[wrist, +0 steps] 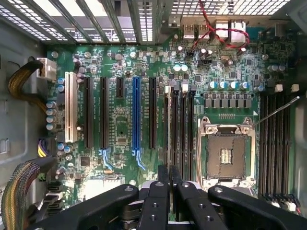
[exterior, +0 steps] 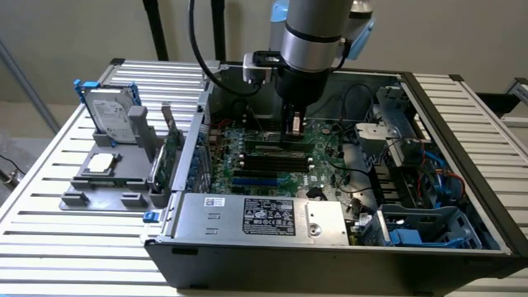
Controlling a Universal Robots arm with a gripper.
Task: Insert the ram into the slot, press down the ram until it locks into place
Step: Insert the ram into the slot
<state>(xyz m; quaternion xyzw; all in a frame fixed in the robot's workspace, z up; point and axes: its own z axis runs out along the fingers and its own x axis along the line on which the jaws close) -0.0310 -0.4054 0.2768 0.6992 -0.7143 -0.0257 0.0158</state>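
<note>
The ram (exterior: 266, 143) stands on edge in the slot (exterior: 276, 151) on the motherboard inside the open computer case. In the wrist view the ram (wrist: 168, 125) runs edge-on as a thin line along the outermost of several black memory slots (wrist: 183, 129). My gripper (exterior: 293, 131) reaches down from the arm over one end of the ram. Its two dark fingers (wrist: 163, 178) are shut tight together, with the tips right above the ram's near end. Whether they touch its top edge I cannot tell.
A bright blue slot (wrist: 136, 115) and the bare CPU socket (wrist: 225, 154) flank the memory slots. The power supply (exterior: 256, 216) fills the case front and drive cages (exterior: 412, 161) the exterior view's right. A hard drive (exterior: 111, 114) and an expansion card (exterior: 172, 154) stand outside.
</note>
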